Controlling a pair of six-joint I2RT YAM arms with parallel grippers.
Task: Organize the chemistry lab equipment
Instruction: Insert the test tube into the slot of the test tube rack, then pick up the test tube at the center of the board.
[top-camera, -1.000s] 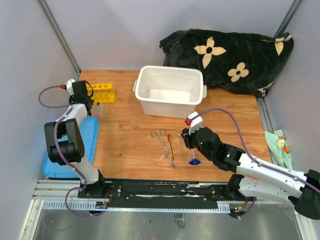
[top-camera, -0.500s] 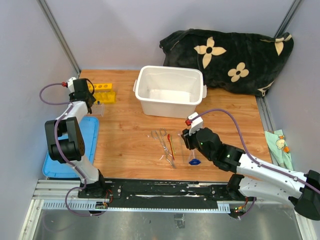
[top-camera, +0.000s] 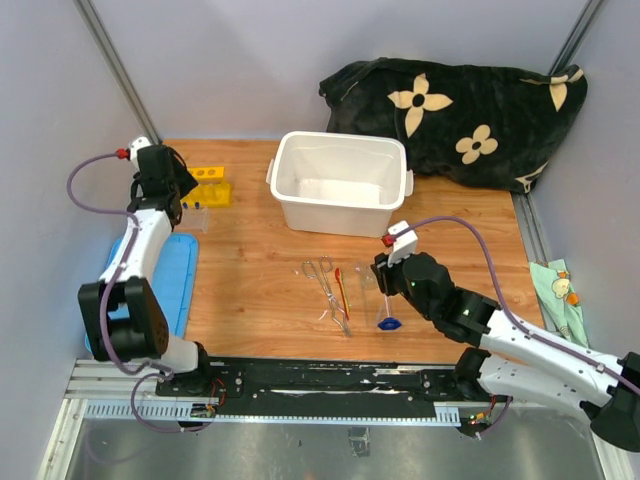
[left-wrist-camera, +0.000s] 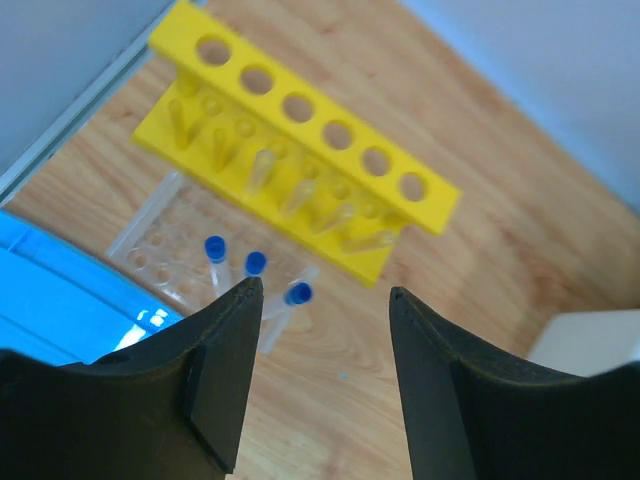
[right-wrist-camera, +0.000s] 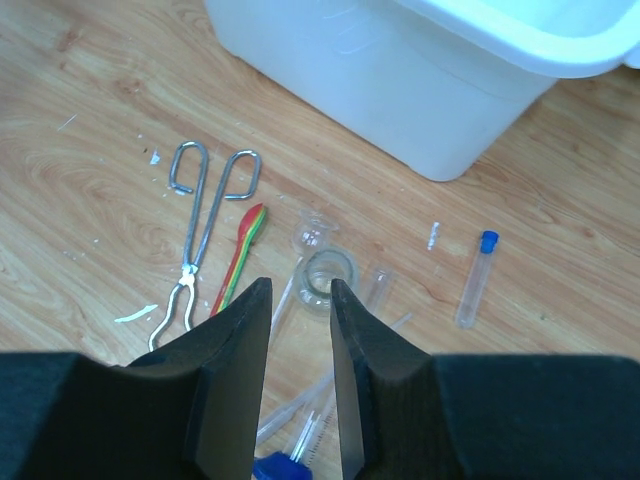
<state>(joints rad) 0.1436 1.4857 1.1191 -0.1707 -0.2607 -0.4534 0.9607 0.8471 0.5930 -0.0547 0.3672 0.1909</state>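
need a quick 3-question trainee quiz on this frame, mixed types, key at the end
1. Count: how many blue-capped tubes show in the left wrist view?
2. True or false: the left claw is shut on one of them.
3. Multiple choice: in the top view, what lies just left of the thin red-orange tool? A) metal tweezers B) the white bin C) the yellow rack

Key: 1. three. 2. false, it is open and holds nothing. 3. A.
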